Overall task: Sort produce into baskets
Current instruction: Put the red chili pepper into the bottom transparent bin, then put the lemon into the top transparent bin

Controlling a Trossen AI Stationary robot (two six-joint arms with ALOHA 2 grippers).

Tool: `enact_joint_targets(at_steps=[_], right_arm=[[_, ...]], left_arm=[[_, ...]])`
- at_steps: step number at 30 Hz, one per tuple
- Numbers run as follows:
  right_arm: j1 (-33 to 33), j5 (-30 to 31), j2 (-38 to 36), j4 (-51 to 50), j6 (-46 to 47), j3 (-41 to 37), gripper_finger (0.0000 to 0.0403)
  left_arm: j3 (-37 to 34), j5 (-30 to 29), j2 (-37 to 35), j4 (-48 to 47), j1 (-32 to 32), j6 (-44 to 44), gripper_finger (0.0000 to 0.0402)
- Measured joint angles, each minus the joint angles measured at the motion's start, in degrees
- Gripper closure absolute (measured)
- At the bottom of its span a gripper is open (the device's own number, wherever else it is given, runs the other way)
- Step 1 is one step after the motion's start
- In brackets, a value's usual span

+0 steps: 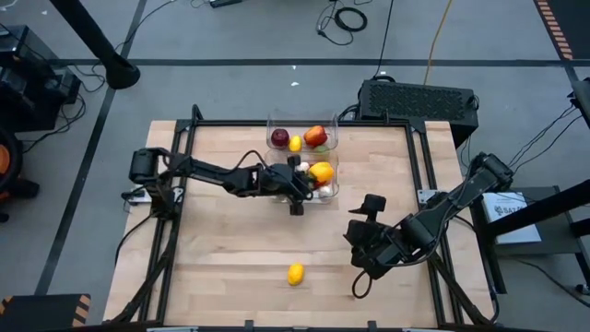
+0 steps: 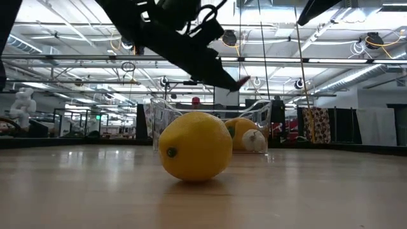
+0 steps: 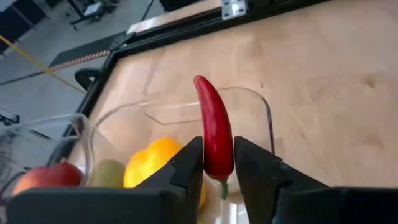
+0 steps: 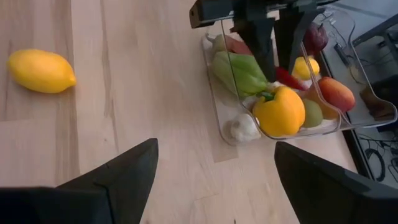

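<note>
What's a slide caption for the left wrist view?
Left gripper holds a red chilli over the clear basket containing a yellow pepper.

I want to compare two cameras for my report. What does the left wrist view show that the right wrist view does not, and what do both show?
Only the left wrist view shows the left gripper shut on a red chilli, seen whole.

Only the right wrist view shows the lemon alone on the table, the green pepper, the garlic bulb, and the open right gripper.

Both show the near clear basket and the yellow pepper in it.
</note>
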Motion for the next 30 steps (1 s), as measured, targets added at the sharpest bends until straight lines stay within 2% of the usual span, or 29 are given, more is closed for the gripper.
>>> enact_joint_targets(at_steps=[6,8,14,18,21,30], right_arm=[[0.00,1.25,0.00,0.34,-0.05,0.00,0.0090],[0.00,1.22,0.00,0.36,-0.05,0.00,0.0090],[0.00,1.21,0.00,0.45,0.77,0.00,0.0090],[-0.02,1.25,0.20,1.89,2.14,-0.02,0.0090],[-0.02,1.23,1.30,6.46,-0.66,-0.05,0.0090],[-0.80,0.02,9.31,29.75,-20.00,-1.55,0.0090]], left_arm=[[0.00,-0.19,0.71,0.13,-0.02,-1.93,0.0255],[0.00,-1.96,0.68,0.14,-0.07,-2.76,0.0243],[0.00,-7.10,-3.12,-3.11,-1.26,-3.40,0.0238],[0.00,-7.45,-9.00,-11.15,-3.56,-6.52,0.0237],[0.04,-7.48,-14.23,-18.01,-5.49,-10.29,0.0237],[0.02,-7.81,-24.29,-35.86,-11.31,-20.93,0.0237]])
